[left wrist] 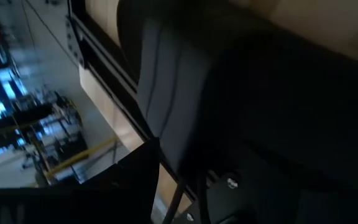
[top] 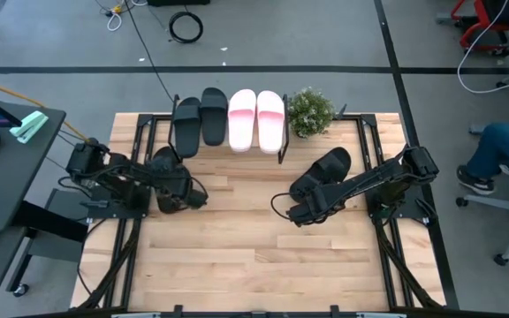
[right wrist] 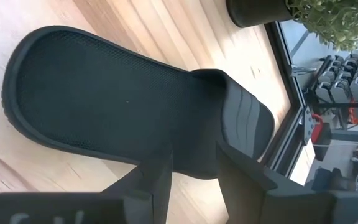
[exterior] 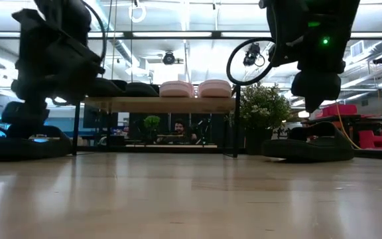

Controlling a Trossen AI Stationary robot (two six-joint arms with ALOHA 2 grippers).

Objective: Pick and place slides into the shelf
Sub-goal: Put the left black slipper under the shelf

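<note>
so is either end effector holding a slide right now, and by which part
Cannot tell. The right end effector hovers above the black slide beside its strap. The left end effector is over another black slide, grip hidden.

A robotics lab or workshop: grey concrete floor [top: 325, 35] around the wooden desk [top: 237, 256], loose cables [top: 186, 25] beyond it, ceiling strip lights [exterior: 178, 34].

Overhead view straight down, low view level across the table [exterior: 191, 199], wrist views close, shelf [top: 228, 132] shared
</note>
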